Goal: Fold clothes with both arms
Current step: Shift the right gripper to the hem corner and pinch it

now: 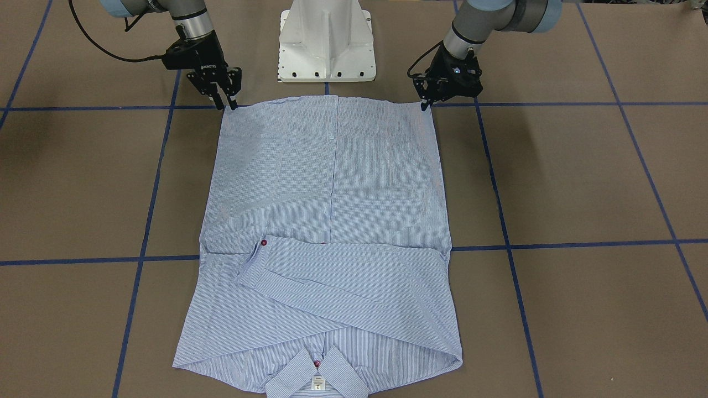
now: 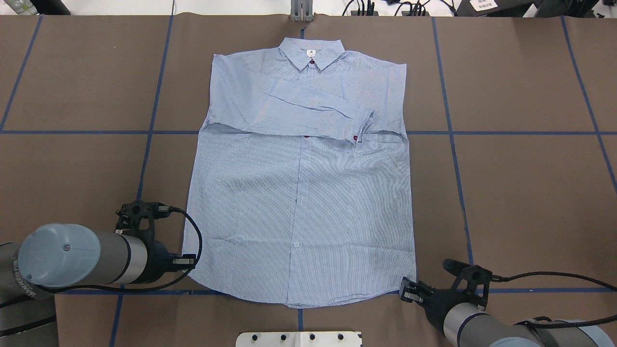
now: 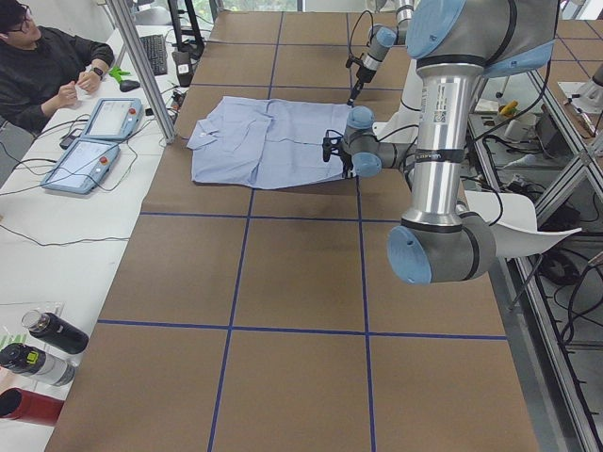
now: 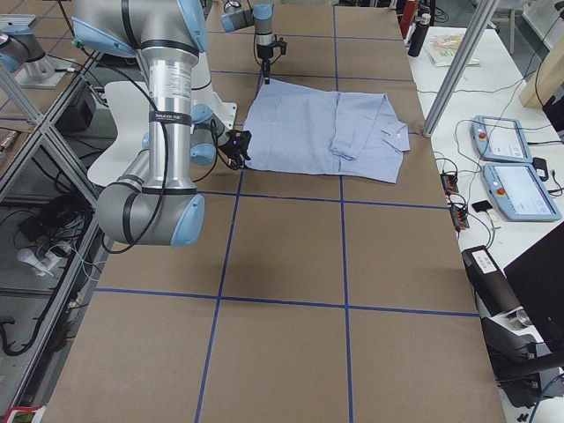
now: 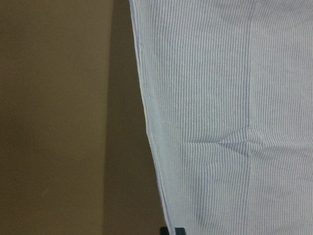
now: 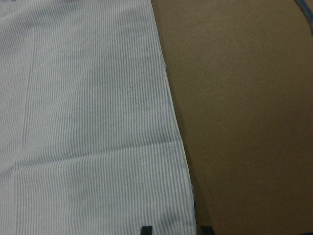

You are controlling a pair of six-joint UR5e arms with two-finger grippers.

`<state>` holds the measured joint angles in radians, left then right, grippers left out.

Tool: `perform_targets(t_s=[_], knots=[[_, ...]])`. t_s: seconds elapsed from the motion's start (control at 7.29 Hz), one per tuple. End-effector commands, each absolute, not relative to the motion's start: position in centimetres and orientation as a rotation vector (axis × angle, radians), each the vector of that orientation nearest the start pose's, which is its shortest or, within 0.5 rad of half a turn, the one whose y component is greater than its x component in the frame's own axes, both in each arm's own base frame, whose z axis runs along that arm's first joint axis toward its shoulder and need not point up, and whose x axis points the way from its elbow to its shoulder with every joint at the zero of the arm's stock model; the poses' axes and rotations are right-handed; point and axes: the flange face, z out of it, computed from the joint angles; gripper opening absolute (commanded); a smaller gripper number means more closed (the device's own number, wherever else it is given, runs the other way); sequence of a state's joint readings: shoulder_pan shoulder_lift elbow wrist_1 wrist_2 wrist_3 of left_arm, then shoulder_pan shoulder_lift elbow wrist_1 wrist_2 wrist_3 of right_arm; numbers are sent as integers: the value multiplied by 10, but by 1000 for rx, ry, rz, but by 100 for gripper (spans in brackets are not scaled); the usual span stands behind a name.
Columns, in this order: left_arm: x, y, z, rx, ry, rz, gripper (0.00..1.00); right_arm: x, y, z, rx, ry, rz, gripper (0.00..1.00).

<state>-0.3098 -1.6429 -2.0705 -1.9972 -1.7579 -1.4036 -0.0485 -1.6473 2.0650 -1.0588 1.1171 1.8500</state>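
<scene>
The shirt [image 2: 299,202] lies flat and face up on the table [image 2: 520,193], centred in front of the white pedestal [image 1: 327,44]. Its hem is on the robot's side and its collar [image 2: 311,50] on the far side. The small white neck label [image 1: 317,382] shows inside the collar. Both sleeves are folded in across the chest. The upper sleeve [image 2: 308,108] runs slantwise, and its cuff ends at a red button [image 2: 355,138]. The body below the sleeves is smooth, apart from faint creases.

The right tool [image 1: 225,103] stands at the hem corner on the robot's right. Its jaws are apart. In the right wrist view one fingertip [image 6: 145,229] is over the cloth and the other is over bare table, with the shirt's edge between them. It has hold of nothing.

The left tool [image 1: 427,103] stands at the opposite hem corner, tips down at the cloth's edge. Its fingers seem close together, but the left wrist view shows only a dark sliver of them. The jaws are closed and most likely grip the cloth.

Blue tape lines [image 1: 581,243] divide the brown table top into squares. A seated person [image 3: 42,66] is at a side desk beyond the shirt's collar end.
</scene>
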Motion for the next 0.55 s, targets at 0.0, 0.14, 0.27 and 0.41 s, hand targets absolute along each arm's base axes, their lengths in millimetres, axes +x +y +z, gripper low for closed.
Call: perform_targets(t_s=[0.0,0.14,0.27,0.41], knots=[[438,-261,342,69,1009,-37,0,-471,-154,404,273,-969,422,41],[438,-261,342,69,1009,-37,0,-472,-154,404,274,-969,421,32],[438,-261,342,69,1009,-37,0,-471,-155,402,273,-973,424,13],[438,-261,342,69,1009,-37,0,-470,-156,400,273,-976,426,0]])
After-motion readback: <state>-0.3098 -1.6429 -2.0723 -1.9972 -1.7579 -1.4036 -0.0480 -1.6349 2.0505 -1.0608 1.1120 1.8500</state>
